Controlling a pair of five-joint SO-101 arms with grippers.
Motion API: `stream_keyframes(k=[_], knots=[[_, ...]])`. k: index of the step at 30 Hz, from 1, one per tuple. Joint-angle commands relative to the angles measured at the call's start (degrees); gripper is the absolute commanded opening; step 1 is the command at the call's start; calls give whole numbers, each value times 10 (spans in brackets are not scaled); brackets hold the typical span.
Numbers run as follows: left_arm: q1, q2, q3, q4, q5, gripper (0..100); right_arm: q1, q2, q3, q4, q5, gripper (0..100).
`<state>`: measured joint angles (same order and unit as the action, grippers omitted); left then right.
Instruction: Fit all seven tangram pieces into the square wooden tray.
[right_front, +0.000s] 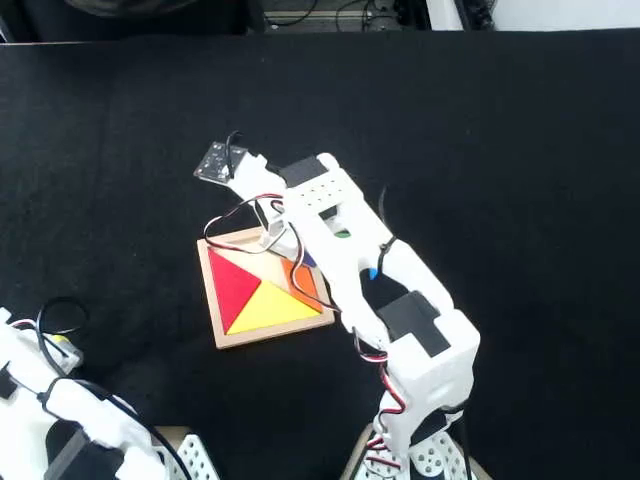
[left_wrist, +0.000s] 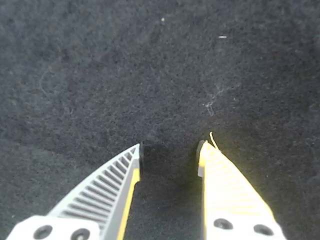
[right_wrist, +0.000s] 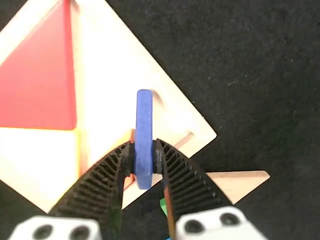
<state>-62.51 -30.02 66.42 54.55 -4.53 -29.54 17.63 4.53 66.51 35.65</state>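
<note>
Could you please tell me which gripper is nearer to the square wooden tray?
The right. The right gripper hangs directly over the tray, shut on a blue piece held on edge. The left gripper sits open above bare black cloth, apart from the tray.

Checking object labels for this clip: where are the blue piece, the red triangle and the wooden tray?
blue piece (right_wrist: 144, 120), right wrist view, narrow edge.
red triangle (right_wrist: 40, 85), right wrist view, middle.
wooden tray (right_front: 214, 297), high view, left rim.

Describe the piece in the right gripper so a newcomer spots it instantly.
Find the square wooden tray on the black table. Over its bare part the right gripper is shut on a blue piece. Unlike the red triangle and yellow triangle lying flat in the tray, it stands on edge.
</note>
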Motion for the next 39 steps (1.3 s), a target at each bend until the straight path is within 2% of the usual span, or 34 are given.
stream_keyframes(k=[1, 21, 27, 39], knots=[[11, -11, -3, -5, -2, 195, 5, -29, -1, -7, 6, 11], [11, -11, -3, -5, -2, 195, -18, 3, -58, 8, 0, 11], [11, -11, -4, -5, -2, 195, -38, 6, -58, 4, -35, 11], [11, -11, -4, -5, -2, 195, -23, 3, -63, 4, -42, 11]])
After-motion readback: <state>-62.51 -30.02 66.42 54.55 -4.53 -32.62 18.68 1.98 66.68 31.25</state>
